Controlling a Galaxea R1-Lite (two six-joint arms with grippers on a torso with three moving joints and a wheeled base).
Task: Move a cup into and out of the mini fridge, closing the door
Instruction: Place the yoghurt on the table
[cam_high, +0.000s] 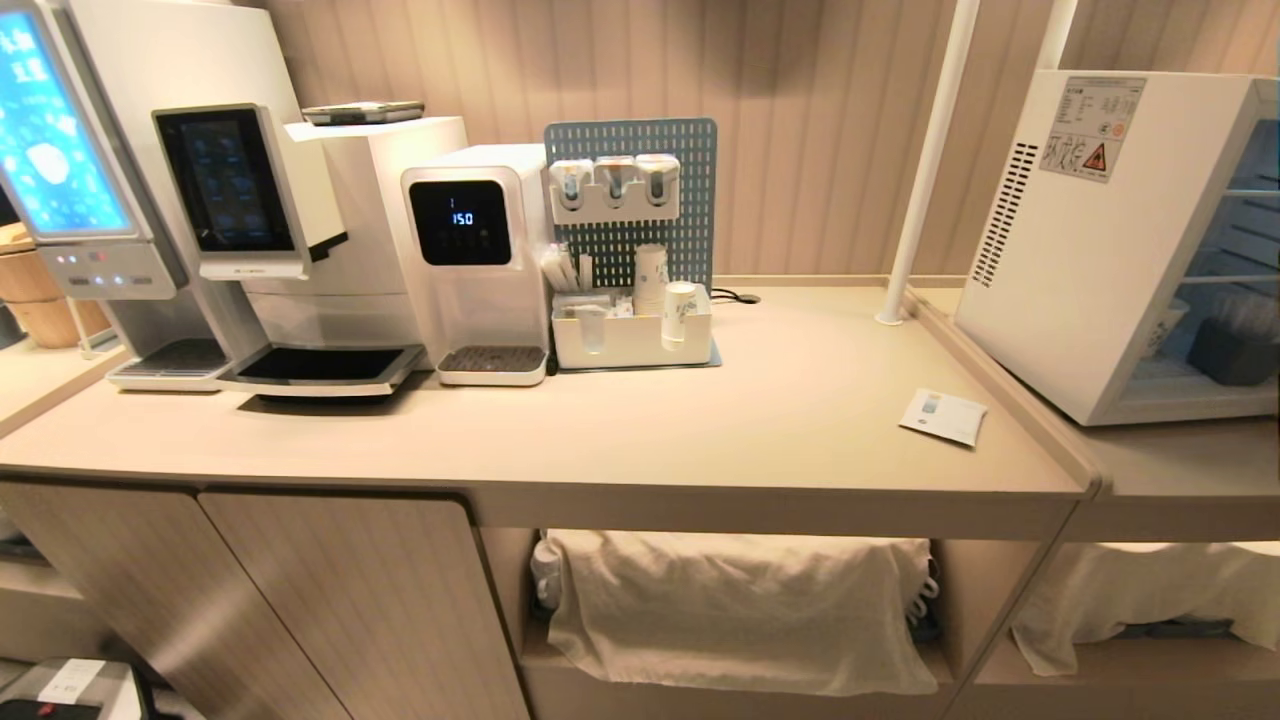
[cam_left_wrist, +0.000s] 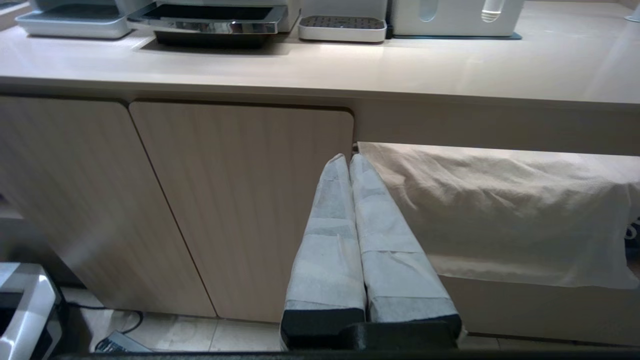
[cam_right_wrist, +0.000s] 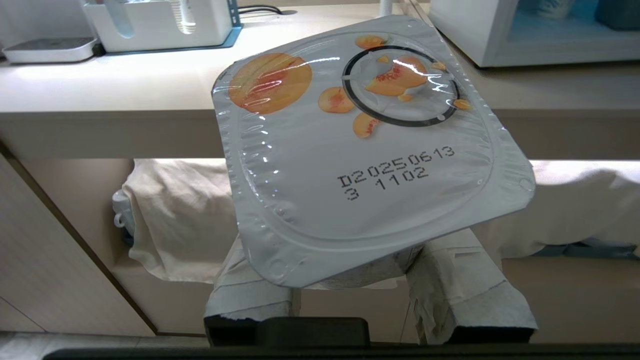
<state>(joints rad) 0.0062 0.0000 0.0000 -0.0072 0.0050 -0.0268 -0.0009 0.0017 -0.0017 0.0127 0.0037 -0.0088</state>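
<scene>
**Cup pinched in right tool, both arms low in front of the bench**

Bench (cam_high: 700, 430): long beige top with cabinet doors (cam_high: 330, 600) below on the left and open shelves below on the right, where pale cloths (cam_high: 740, 610) hang over the contents.

Drinks machines (cam_high: 250, 220): a row along the back left of the bench, one with a black screen reading 150.

Mini fridge (cam_high: 1080, 250): stands on the lower bench section at far right, seen from its side. Wire shelves and a dark item show inside. Whether its door is open or shut cannot be told from here.

Pegboard organiser (cam_high: 632, 250): just right of the machines, with blue-patterned paper cups (cam_high: 680, 310) in its white tray.

Sachet (cam_high: 942, 416): flat and white, lying alone on the bench near the right edge.

Left tool (cam_left_wrist: 350, 162): wrapped fingers pressed together, holding nothing, pointed at the cabinet door below the bench edge.

Right tool (cam_right_wrist: 360, 280): wrapped fingers pinch the cup (cam_right_wrist: 365, 155) from below, in front of the bench and below its top. The peel lid, printed with orange fruit and a date code, faces the wrist camera and tilts.
</scene>
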